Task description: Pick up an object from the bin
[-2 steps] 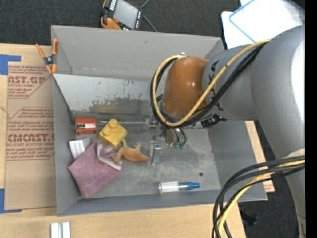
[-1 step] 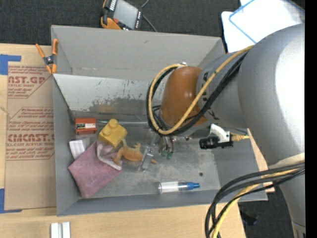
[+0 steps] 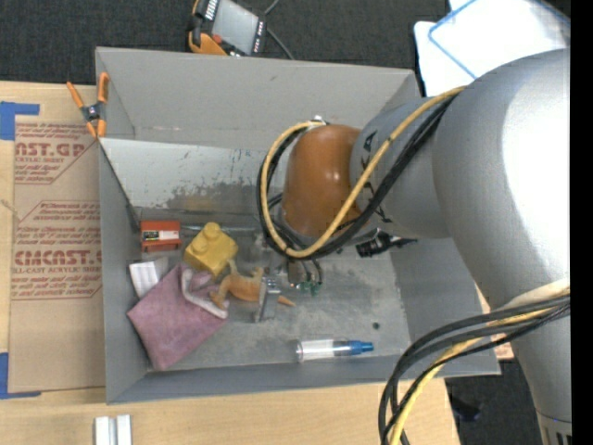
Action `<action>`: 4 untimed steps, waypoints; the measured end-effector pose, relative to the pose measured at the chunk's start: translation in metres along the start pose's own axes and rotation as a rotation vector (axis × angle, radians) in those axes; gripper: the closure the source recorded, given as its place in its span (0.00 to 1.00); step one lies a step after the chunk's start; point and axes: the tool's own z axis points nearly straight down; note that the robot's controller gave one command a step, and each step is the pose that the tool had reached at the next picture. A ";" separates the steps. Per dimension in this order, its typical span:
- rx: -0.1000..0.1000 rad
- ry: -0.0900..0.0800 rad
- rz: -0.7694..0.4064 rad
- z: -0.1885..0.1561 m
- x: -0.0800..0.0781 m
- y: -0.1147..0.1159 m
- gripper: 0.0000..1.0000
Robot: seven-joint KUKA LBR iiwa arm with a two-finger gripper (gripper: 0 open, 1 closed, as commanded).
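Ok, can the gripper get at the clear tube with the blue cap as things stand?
Probably yes. The clear tube lies alone on bare bin floor, apart from the pink cloth, with nothing over it; the gripper hangs nearby.

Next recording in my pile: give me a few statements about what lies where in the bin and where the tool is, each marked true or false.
1. A yellow block lies in the left part of the bin, just right of a small orange box. True.
2. The pink cloth lies in the bin's right corner. False: it lies at the left, below the yellow block.
3. A clear tube with a blue end lies alone near the bin's lower wall. True.
4. The tool is over the tube. False: it is low in the bin by a small tan thing, right of the cloth and apart from the tube.
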 end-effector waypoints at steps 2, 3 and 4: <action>0.002 0.007 0.322 0.011 0.007 0.059 1.00; 0.002 0.006 0.323 0.011 0.007 0.059 1.00; 0.002 0.006 0.323 0.011 0.007 0.059 1.00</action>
